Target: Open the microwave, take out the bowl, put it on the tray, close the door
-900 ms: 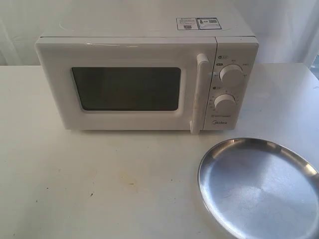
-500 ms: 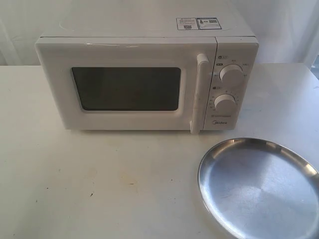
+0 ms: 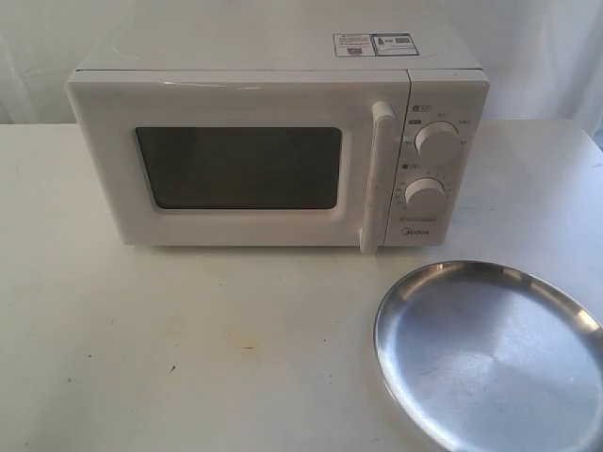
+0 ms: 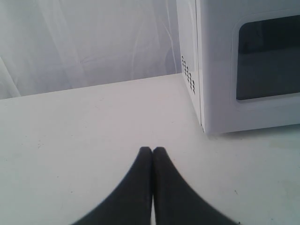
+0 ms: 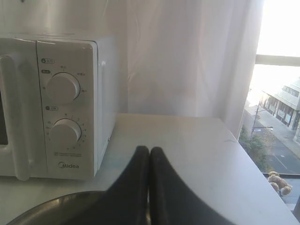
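Observation:
The white microwave (image 3: 278,151) stands at the back of the table, its door (image 3: 236,165) closed flat against the body and the vertical bar handle (image 3: 375,174) beside two round knobs. The bowl is hidden from view. The silver tray (image 3: 490,353) lies bare at the front right. Neither arm shows in the exterior view. My left gripper (image 4: 152,150) is shut with nothing in it, over the table off the microwave's (image 4: 243,65) left corner. My right gripper (image 5: 149,150) is shut and holds nothing, above the tray's rim (image 5: 51,206), to the right of the microwave's control panel (image 5: 65,108).
A white curtain hangs behind the table. The table's right edge (image 5: 262,178) runs along a window with a street far below. Bare white tabletop (image 3: 188,348) stretches in front of the microwave.

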Motion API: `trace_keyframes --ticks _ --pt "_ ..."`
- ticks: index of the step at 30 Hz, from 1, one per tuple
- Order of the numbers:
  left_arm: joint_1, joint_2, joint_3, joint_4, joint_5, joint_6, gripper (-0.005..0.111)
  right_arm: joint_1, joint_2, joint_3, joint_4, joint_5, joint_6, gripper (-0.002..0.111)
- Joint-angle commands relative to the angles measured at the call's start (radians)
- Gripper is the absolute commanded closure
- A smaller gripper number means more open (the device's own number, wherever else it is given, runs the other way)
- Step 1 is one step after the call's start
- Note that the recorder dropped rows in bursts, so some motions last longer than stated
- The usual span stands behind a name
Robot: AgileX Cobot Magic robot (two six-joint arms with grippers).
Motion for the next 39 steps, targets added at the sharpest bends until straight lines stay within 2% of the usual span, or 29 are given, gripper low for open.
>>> trace_keyframes --ticks 1,4,10,13,15,20,26,33,35,39 --pt "-0.004 -0.002 -0.003 -0.008 -0.004 0.0 0.107 -0.003 -0.006 0.005 0.001 -0.103 0.086 0.108" --pt "-0.004 -0.002 -0.003 -0.008 -0.004 0.0 0.107 -0.003 -0.006 0.005 0.001 -0.103 0.203 0.108" --pt "-0.004 -0.002 -0.003 -0.008 -0.004 0.0 0.107 -0.003 -0.006 0.005 0.001 -0.169 0.27 0.108" --pt "-0.004 -0.002 -0.003 -0.008 -0.004 0.0 0.107 -0.003 -0.006 0.005 0.001 -0.217 0.517 0.108" --pt "-0.004 -0.002 -0.003 -0.008 -0.004 0.0 0.107 -0.002 -0.006 0.005 0.001 -0.206 0.587 0.108" --pt "-0.004 -0.002 -0.003 -0.008 -0.004 0.0 0.107 -0.002 -0.006 0.005 -0.014 -0.22 0.579 0.108" --pt "-0.004 -0.002 -0.003 -0.008 -0.004 0.0 0.107 -0.002 -0.006 0.005 -0.082 -0.268 0.454 0.108" --pt "-0.004 -0.002 -0.003 -0.008 -0.004 0.0 0.107 -0.002 -0.006 0.005 -0.086 -0.459 0.532 0.108" --pt "-0.004 -0.002 -0.003 -0.008 -0.004 0.0 0.107 -0.002 -0.006 0.005 -0.146 -0.524 0.588 0.108" --pt "-0.004 -0.002 -0.003 -0.008 -0.004 0.0 0.107 -0.002 -0.006 0.004 -0.585 -0.749 0.707 0.108"
